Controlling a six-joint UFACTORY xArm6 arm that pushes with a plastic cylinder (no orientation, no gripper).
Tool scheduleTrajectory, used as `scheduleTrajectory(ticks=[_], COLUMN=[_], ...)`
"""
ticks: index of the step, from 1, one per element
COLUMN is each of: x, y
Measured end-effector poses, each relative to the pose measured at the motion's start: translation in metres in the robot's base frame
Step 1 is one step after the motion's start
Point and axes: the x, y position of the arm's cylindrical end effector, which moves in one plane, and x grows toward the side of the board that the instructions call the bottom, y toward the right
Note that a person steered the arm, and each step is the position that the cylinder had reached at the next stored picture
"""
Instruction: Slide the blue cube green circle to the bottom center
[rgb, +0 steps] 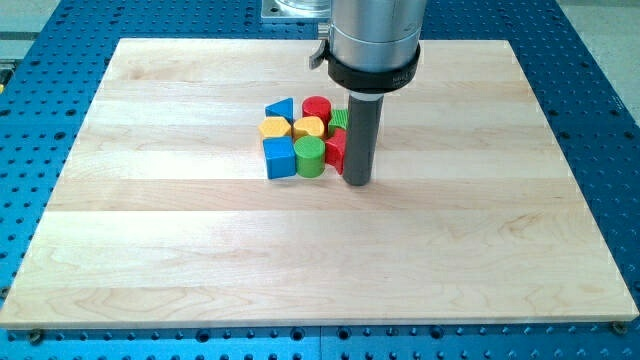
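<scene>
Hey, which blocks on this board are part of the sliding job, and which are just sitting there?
Job:
- blue cube
- green cylinder (circle), right beside the cube
- my tip, at the cluster's right edge

Lying about:
- blue triangular block
- red cylinder
- yellow block
- second yellow block
- red block, against the rod
- green block, mostly hidden

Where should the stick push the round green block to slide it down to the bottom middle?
No pincer here, only my tip. Push the green round wooden cylinder on its top-facing curved side, where the yellow block crowds it. My tip is at its right now, past the red block.
</scene>
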Motion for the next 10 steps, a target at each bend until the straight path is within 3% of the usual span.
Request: scheduleTrajectory(ticks=[2, 4, 5, 6, 7, 8, 9, 10], x=[0.009, 0.014, -0.029, -0.032, -0.008, 0.061, 0.042, 0.000], y=[-0.003, -0.156, -0.164, -0.112, -0.073, -0.053, -0.090, -0.082])
